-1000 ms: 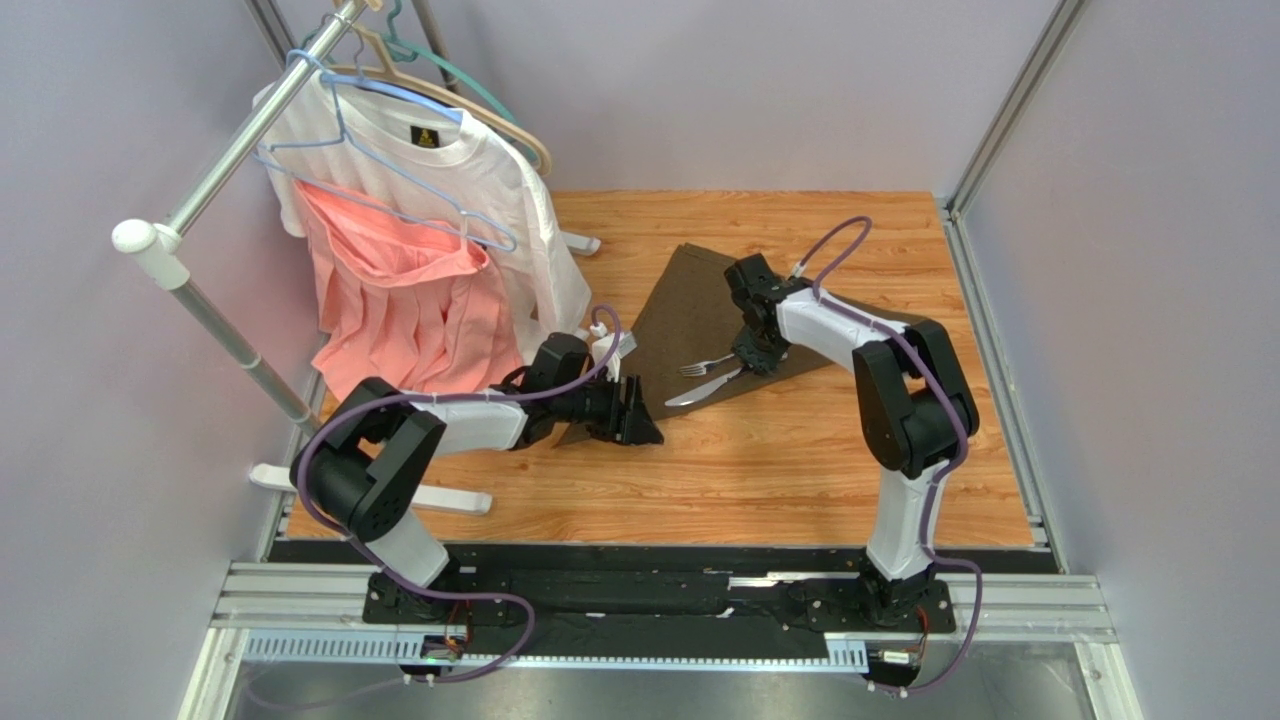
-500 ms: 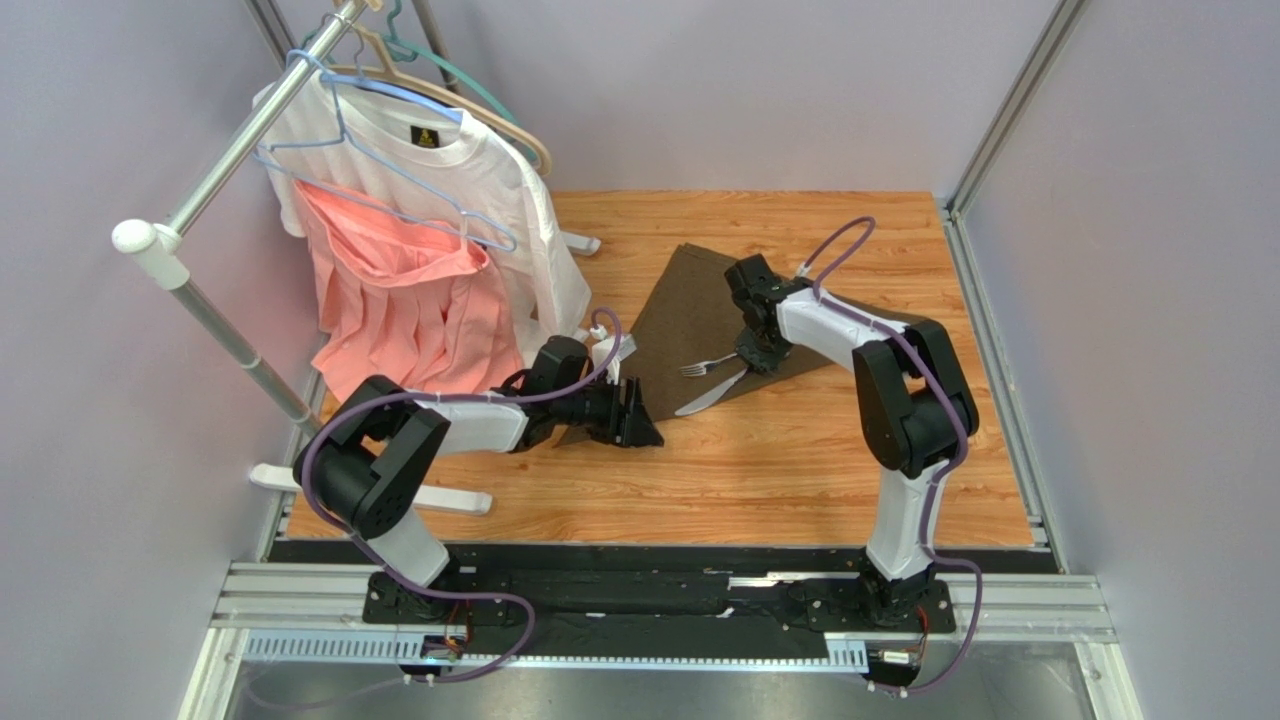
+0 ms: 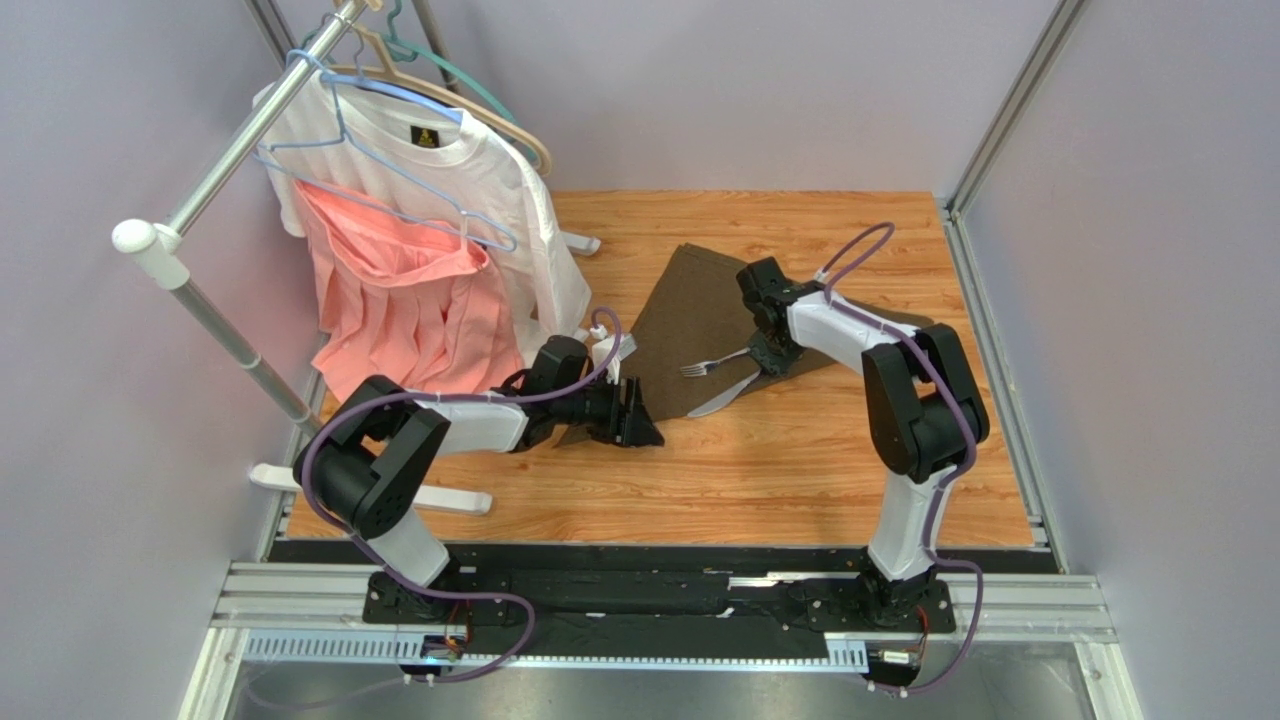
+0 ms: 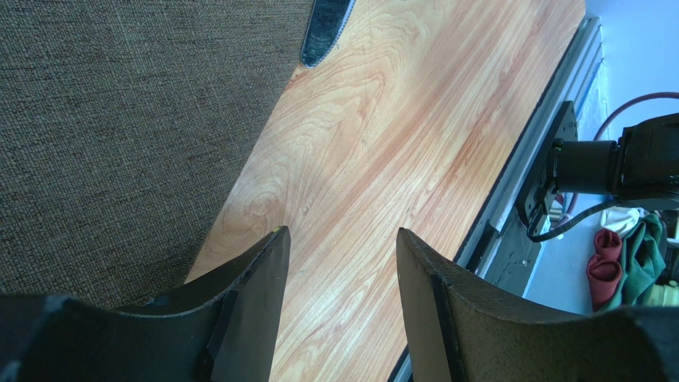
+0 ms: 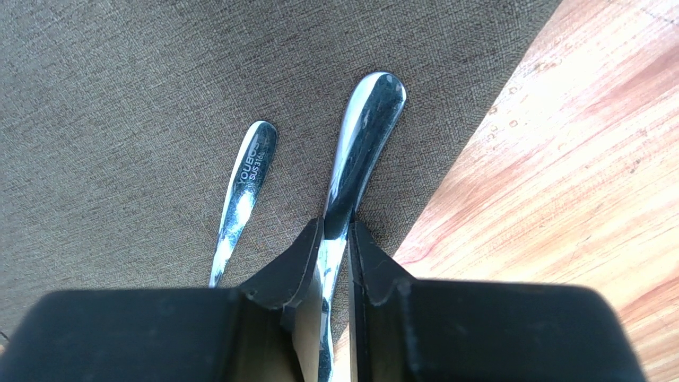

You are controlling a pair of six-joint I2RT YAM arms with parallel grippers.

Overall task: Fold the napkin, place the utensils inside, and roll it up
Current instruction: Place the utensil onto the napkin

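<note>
The wooden counter (image 3: pixel 781 465) carries the dark napkin (image 3: pixel 691 308), lying flat. My left claw (image 4: pixel 343 239) stands wide and holds nothing, at the napkin's edge. My right claw (image 5: pixel 336 231) is pinching the knife (image 5: pixel 366 119) by its handle. The fork (image 5: pixel 249 171) lies just beside it, and both handles rest on the napkin.

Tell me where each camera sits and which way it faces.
Top external: above and behind the bases, looking down at the table, napkin and clothes rack; left arm and right arm show.
Left wrist: low, facing right along the open left gripper over napkin edge and wood; its fingers show.
Right wrist: looking down past the right gripper, which pinches the knife beside the fork.
Shared: both wrist views show the napkin's edge on the wood.
</note>
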